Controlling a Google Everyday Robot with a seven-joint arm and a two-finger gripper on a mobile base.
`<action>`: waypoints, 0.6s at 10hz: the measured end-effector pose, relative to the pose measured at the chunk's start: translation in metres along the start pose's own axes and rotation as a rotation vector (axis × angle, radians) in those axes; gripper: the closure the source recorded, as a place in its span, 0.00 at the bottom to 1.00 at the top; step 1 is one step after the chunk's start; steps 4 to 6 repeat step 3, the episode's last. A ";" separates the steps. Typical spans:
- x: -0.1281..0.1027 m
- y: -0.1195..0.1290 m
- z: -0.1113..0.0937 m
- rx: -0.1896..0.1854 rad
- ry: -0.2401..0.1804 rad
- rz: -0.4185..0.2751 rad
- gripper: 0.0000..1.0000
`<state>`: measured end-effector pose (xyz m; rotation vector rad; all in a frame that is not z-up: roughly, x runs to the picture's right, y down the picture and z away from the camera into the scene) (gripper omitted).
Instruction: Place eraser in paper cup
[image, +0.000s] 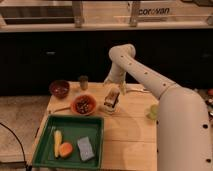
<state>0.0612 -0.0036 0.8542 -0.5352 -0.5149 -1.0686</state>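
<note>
My gripper (112, 99) hangs from the white arm (145, 75) and points down over the middle of the wooden table (130, 135). It is right above a small white paper cup (109, 109) that stands just right of the orange bowl, and it is clear of the cup's rim. The eraser sticks up out of the cup.
A green tray (47, 131) at the front left holds a yellow item (58, 142), an orange item (65, 149) and a blue-grey sponge (86, 148). An orange bowl (83, 104), a dark red bowl (59, 88) and a small dark cup (83, 81) stand behind it. A pale green object (152, 112) sits at the right.
</note>
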 end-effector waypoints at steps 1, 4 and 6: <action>0.002 0.001 -0.003 0.011 0.013 0.011 0.20; 0.007 0.007 -0.014 0.032 0.045 0.039 0.20; 0.007 0.007 -0.014 0.032 0.045 0.039 0.20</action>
